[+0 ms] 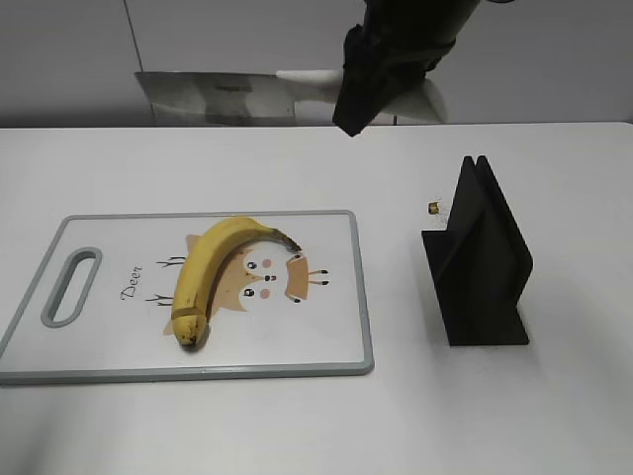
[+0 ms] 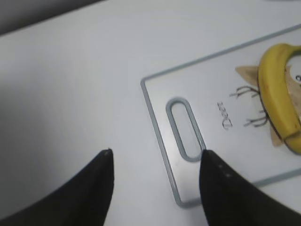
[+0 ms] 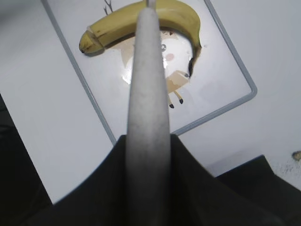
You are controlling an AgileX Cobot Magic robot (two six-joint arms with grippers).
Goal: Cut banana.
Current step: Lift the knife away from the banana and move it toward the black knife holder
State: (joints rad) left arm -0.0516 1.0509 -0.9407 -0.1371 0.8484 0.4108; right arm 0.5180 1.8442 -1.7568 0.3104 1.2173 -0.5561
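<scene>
Right fingers (image 3: 149,155) clamped on knife handle (image 3: 148,84), left fingers (image 2: 106,165) apart over worktop (image 2: 70,94); banana (image 1: 213,272) soft, curved, roll-prone — best pinned mid-body on cutting board (image 1: 336,297).

Banana (image 1: 203,272): smooth yellow peel, slight sheen. Cutting board (image 1: 336,341): glossy white plastic, grey rim. Knife blade (image 1: 213,97): reflective metal; handle (image 3: 148,94) matt white. Stand (image 1: 480,262): matt black. Surface (image 1: 554,416): smooth, matt white.

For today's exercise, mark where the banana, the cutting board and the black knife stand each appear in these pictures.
banana (image 1: 203,267): exterior view, middle of its yellow curve.
cutting board (image 1: 326,336): exterior view, bare white area near its right edge.
black knife stand (image 1: 485,262): exterior view, its upright side panel.
</scene>
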